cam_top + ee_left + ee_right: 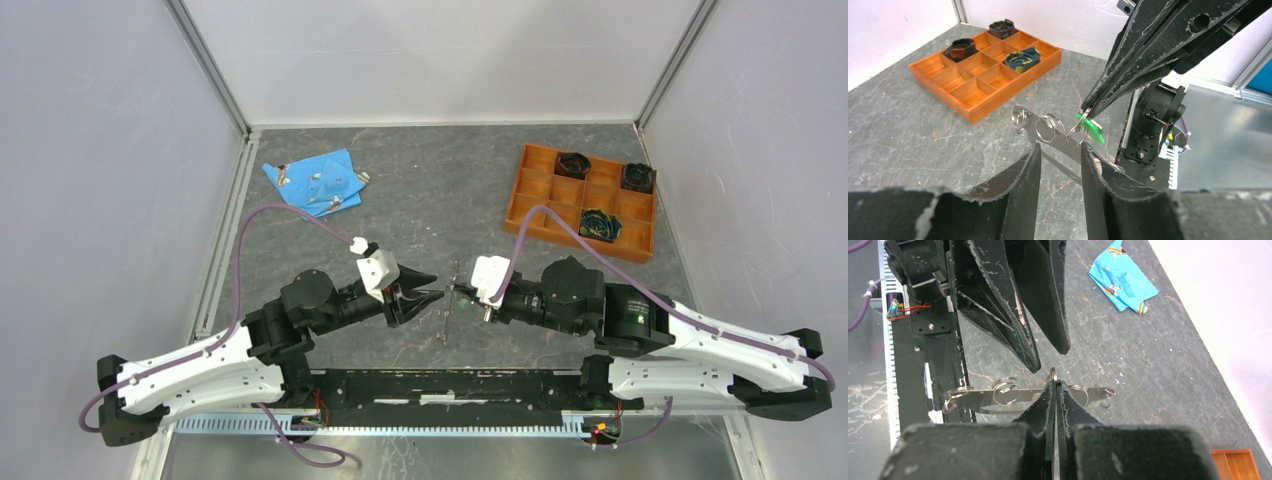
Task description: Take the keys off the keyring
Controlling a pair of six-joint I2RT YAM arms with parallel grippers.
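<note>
The keyring (446, 310) is a flat grey metal strip carrying small split rings, held above the table between both grippers; it also shows in the wrist views (1030, 124) (978, 399). A green-headed key (1093, 131) hangs from it. My right gripper (1053, 382) is shut on a thin metal edge right at that key (1084, 113). My left gripper (1060, 150) is open, jaws apart on either side of the strip with their tips just short of it. No keys lie on the blue cloth.
The blue cloth (300, 175) lies at the back left. An orange compartment tray (530, 215) with dark rolled items sits at the back right. The black base rail (450, 385) runs along the near edge, just below the grippers.
</note>
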